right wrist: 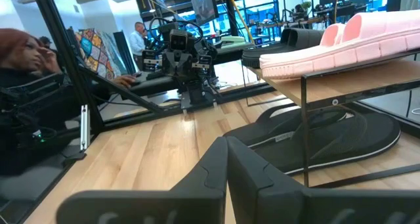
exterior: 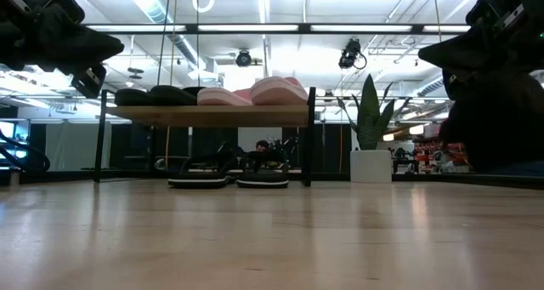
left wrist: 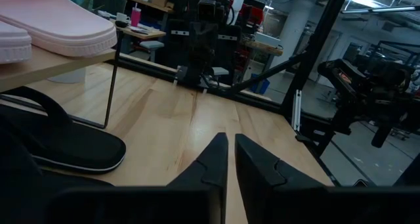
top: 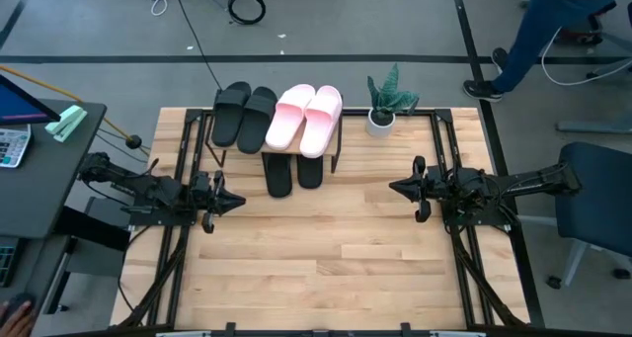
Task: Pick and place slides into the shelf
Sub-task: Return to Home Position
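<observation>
Judging the job finished: all the footwear sits at the shelf [exterior: 212, 115] at the desk's [top: 326, 268] twelve o'clock, with the black slides [top: 234, 112] and pink slides [top: 293, 118] on its top board and the black flip-flops [top: 279, 175] underneath. My left end effector [top: 237, 201] at nine o'clock and right end effector [top: 395, 188] at three o'clock hover empty, fingers pressed together. Nothing looks left to place.

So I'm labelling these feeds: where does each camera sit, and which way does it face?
High: overhead, straight down on the table; left claw and right claw show.
Low: table-top height, level toward the shelf; arms at top corners.
Left wrist: past its own claw, across the table.
Right wrist: likewise, the opposite way.
Both wrist views share the pink slides.
</observation>
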### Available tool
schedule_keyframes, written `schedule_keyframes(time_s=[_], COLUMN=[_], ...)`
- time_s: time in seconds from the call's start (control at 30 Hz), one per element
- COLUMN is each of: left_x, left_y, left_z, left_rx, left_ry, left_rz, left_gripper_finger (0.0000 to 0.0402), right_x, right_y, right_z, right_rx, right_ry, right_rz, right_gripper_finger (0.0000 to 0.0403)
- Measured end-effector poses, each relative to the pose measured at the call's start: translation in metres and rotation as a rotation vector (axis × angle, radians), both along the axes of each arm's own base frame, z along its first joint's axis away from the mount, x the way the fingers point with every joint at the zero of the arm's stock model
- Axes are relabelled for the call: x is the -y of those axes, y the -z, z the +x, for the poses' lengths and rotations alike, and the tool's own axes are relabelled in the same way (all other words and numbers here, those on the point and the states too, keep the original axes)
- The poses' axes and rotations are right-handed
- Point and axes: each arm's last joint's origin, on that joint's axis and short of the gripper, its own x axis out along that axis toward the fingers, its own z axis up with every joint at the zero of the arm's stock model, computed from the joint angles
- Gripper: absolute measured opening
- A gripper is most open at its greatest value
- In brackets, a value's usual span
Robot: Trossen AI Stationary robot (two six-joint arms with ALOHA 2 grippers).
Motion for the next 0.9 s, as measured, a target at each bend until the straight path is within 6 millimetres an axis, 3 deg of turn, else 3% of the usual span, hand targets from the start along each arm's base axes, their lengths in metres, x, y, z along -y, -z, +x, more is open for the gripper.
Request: schedule_keyframes(time_s=[0.9], left_x=[0.0000], left_y=[0.0000], left_z=[0.0000], left_rx=[0.000], left_ry=[0.000], left_rz=[0.000], left_gripper_finger=[0.0030], right_x=[0.0000], right_y=[0.0000], right_z=[0.0000], right_rx=[0.000], right_ry=[0.000], right_rz=[0.000], right_gripper_finger=[0.0014])
